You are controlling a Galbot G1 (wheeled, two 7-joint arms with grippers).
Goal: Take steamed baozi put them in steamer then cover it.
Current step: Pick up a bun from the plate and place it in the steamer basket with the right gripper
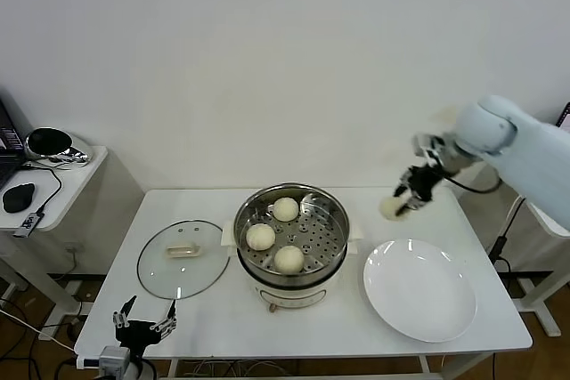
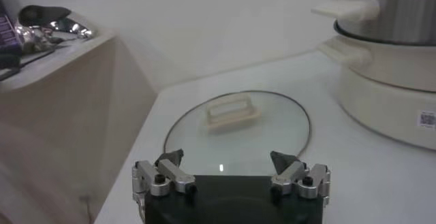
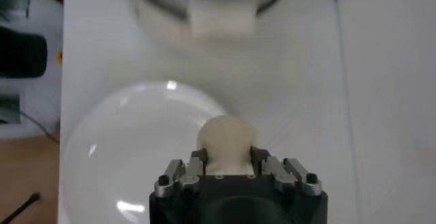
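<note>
Right end effector [image 1: 403, 202] clamped on the fourth baozi [image 1: 392, 207], held in the air above the worktop [image 1: 223, 309] just behind the white plate [image 1: 419, 289], well to the right of the steamer [image 1: 291, 242]. Three baozi [image 1: 286, 209] already on the perforated tray inside. Left end effector [image 1: 142, 320] parked at the near left worktop edge, fingers apart, nothing held, just short of the cover [image 1: 183, 258] lying flat.

Handling, by judgement: bun soft, light, easily dented; side grip across the widest part looks right, squeeze kept low. Cover likely heavy-ish, glass, fragile, slick; only sensible hold is the cream handle [image 2: 232, 114] at centre.

View differences: right wrist view shows fingers [image 3: 193, 169] pinching the bun [image 3: 227, 139] on both sides with the plate [image 3: 122, 144] beneath, grip detail lost in head view. Left wrist view shows handle raised as a bar and the steamer's white base [image 2: 388, 86]; buns not visible there. Only head view shows the free tray slot at the right side.
</note>
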